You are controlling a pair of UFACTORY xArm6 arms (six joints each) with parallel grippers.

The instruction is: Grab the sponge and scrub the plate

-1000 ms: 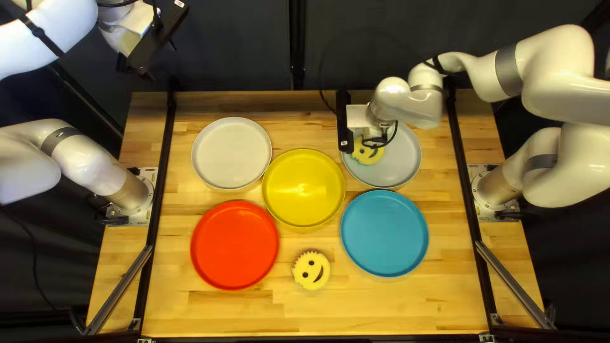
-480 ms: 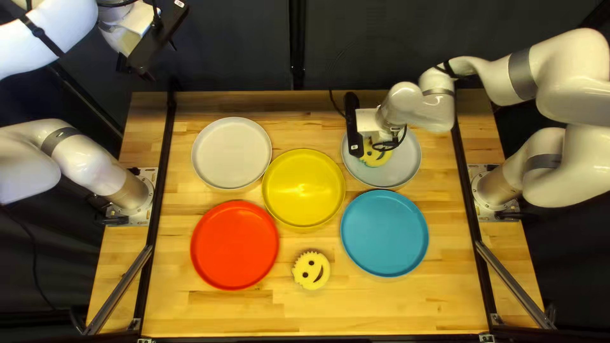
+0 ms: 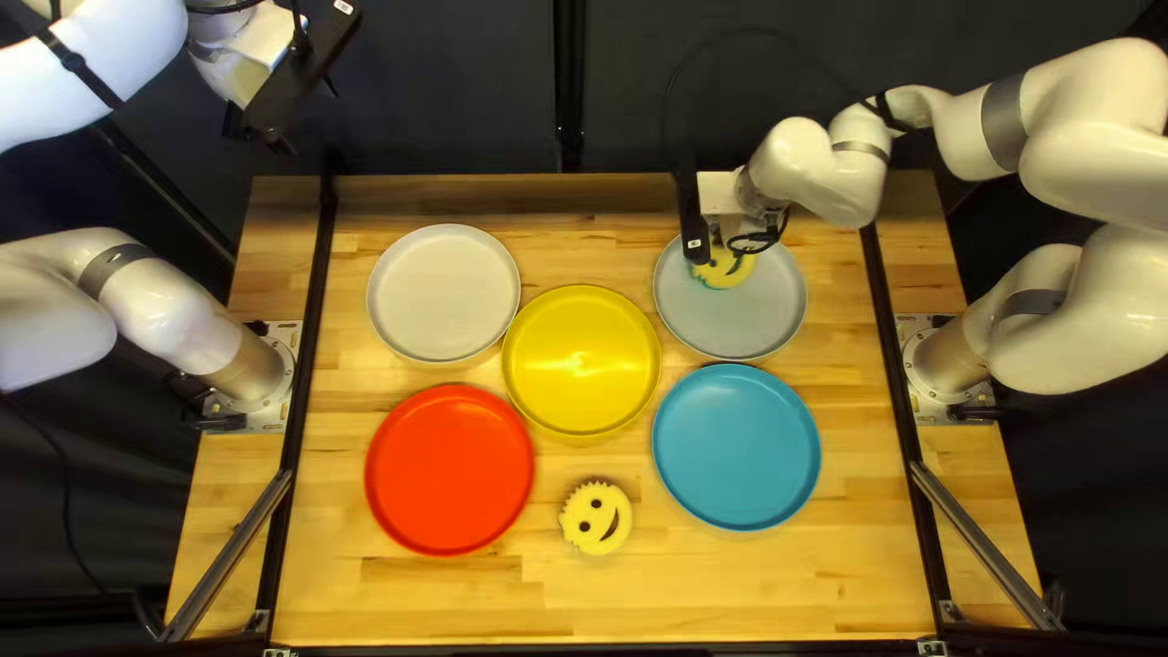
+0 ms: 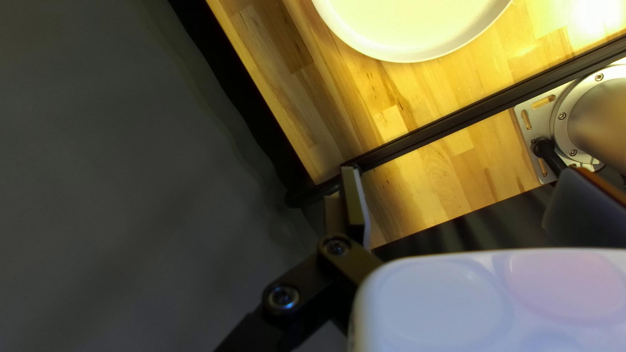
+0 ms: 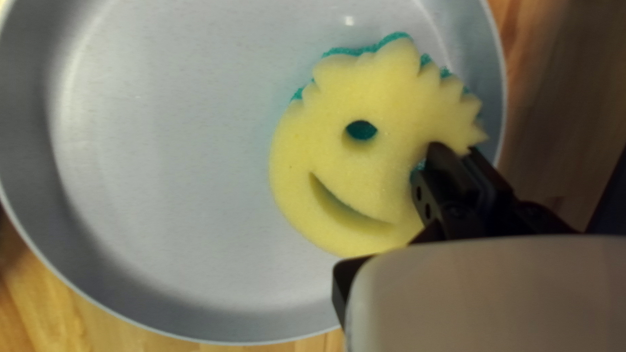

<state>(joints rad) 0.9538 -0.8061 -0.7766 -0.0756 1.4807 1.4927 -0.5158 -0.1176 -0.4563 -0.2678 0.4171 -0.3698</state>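
Top left view: taking the yellow plate as clock centre, we log the grey plate at 2 o'clock, blue plate at 4, spare sponge at 6, red plate at 8 and white plate at 10, all on the counter. The scrubbing sponge is over the grey plate, beneath our right hand. Our left hand hangs past the counter's 10 o'clock corner.

Left wrist view: our left hand is wide, nothing gripped.

Right wrist view: our right hand pinches the scrubbing sponge between its 2 and 3 o'clock, spikes as 12.
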